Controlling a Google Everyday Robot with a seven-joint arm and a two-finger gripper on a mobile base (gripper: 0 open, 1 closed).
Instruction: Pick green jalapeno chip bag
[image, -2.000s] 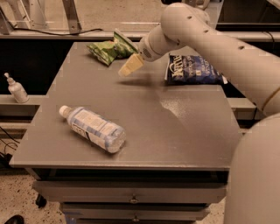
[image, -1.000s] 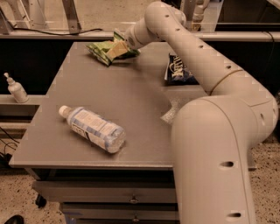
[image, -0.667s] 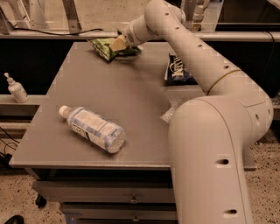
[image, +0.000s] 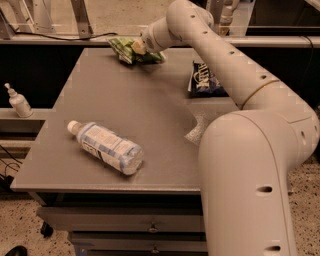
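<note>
The gripper (image: 138, 47) sits on the green jalapeno chip bag (image: 120, 48), which lies crosswise beneath it, upper centre. Whether it grips cannot be told.

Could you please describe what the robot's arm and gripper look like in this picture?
The arm is smooth, rounded cream-white tubing dotted with small dark holes, with a thin tan ring at one joint; no loose cables show. The gripper, at the green jalapeno chip bag near the far edge of the table, is a yellowish-cream tip.
</note>
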